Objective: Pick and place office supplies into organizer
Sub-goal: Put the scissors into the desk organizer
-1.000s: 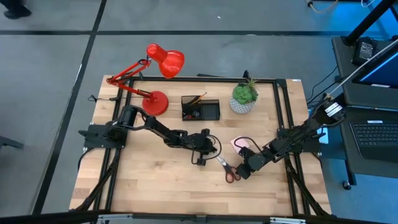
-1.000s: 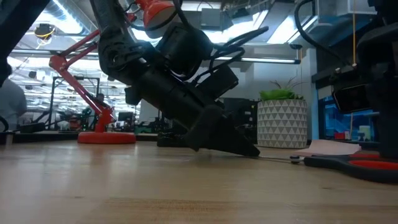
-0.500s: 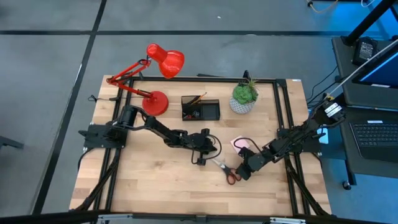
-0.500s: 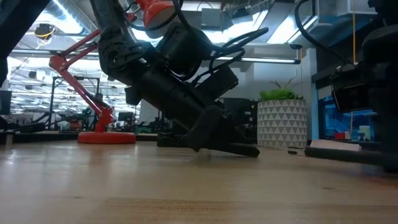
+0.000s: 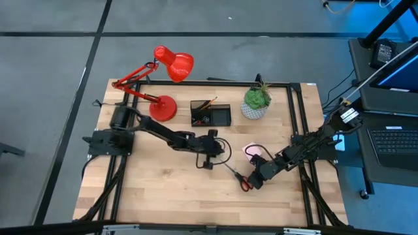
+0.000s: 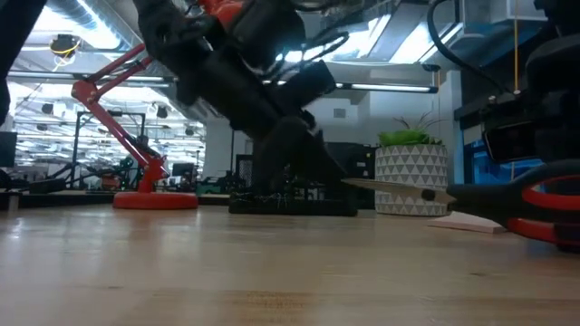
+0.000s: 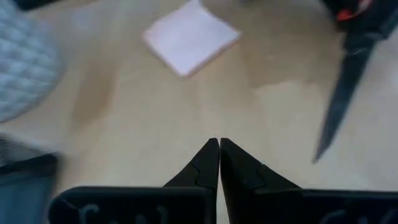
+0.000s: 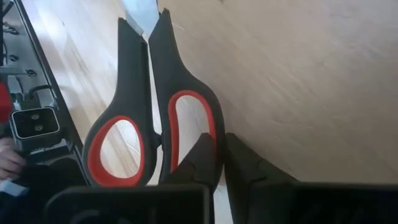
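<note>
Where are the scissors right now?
High view: the scissors are at the table's front right, handles pinched in the right gripper, just in front of the pink sticky-note pad.

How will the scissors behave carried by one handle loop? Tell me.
Scissors look rigid, so no flopping. The right gripper is pinching one handle loop only, so the blades may swing down or pivot. In the low view the tip rides clear of the table, seemingly steady.

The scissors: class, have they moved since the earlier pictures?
Yes. In the low view the scissors now hang above the table, blade level with the white plant pot; before, they lay flat on the wood.
</note>
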Controlling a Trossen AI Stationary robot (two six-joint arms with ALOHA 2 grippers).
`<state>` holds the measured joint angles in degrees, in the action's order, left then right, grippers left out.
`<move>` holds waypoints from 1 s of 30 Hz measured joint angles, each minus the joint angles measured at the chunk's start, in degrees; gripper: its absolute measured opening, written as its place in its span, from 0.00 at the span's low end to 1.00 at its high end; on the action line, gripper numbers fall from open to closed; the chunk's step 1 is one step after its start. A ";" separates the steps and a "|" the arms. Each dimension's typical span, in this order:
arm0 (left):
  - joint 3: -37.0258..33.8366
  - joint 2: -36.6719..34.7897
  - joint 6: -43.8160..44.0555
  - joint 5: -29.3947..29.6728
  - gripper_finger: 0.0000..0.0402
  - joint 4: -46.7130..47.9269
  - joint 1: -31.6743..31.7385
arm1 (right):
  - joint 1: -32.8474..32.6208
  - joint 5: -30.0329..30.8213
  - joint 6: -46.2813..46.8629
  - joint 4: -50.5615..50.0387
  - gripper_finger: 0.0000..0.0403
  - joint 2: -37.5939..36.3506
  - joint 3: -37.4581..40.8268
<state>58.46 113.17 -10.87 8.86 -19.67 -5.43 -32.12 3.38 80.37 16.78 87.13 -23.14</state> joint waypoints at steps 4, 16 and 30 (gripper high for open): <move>-0.01 -3.98 -1.91 5.23 0.02 6.48 0.00 | 0.00 -0.04 -2.80 -1.15 0.04 0.21 -1.64; 0.01 -9.80 -0.14 7.04 0.01 23.31 -0.46 | 0.23 9.05 -13.32 -41.59 0.04 0.20 -22.26; 0.04 -20.26 15.48 -2.78 0.01 53.02 -3.13 | 7.69 29.47 -34.62 -84.56 0.04 0.07 -46.94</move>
<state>58.50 92.91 4.61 6.08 33.35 -8.57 -24.43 32.85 45.75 -67.78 87.20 -70.08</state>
